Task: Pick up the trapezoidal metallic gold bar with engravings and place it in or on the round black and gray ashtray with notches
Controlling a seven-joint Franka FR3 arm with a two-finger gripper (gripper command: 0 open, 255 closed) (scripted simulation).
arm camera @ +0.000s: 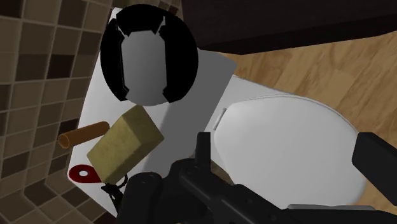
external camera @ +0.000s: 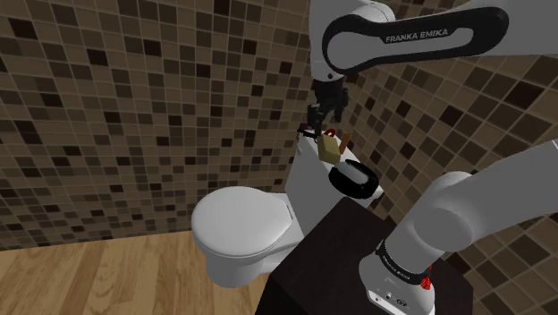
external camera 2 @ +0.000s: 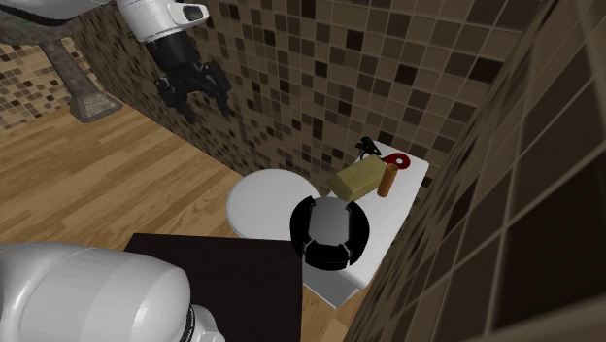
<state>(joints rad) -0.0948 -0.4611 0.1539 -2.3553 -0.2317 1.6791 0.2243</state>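
- Item: tool (external camera 2: pixel 194 97). Black, two fingers standing apart with nothing between them. Position: upper left of the second exterior view, in the air in front of the mosaic wall (external camera 2: pixel 291 68). In the shoulder view it hangs just above the bar, right of centre.
- Item: gold bar (external camera 2: pixel 356 181). Dull gold, trapezoidal block. Position: lying on the white toilet tank lid (external camera 2: pixel 387 238), right of centre in the second exterior view. Not held, and clear of the tool.
- Item: ashtray (external camera 2: pixel 299 233). Round, with a black notched rim and a grey middle. Position: on the same tank lid, just below and left of the bar in the second exterior view. It sits just beside the bar; whether the two touch cannot be told. Contents: nothing.
- Item: brown cylinder (external camera 2: pixel 388 181). It lies close against the bar's right side in the second exterior view.
- Item: red tag (external camera 2: pixel 396 159) and a small black object (external camera 2: pixel 367 148). Both sit at the far end of the tank lid, beyond the bar.
- Item: toilet seat cover (external camera 2: pixel 260 199). White and closed, left of the ashtray.
- Status, done: judged as none of the task proper, since the bar is ungrasped and the ashtray empty.
- Status, left: judged as lowering onto the bar, clamping it, lifting it, the short carry to the ashtray, and release.
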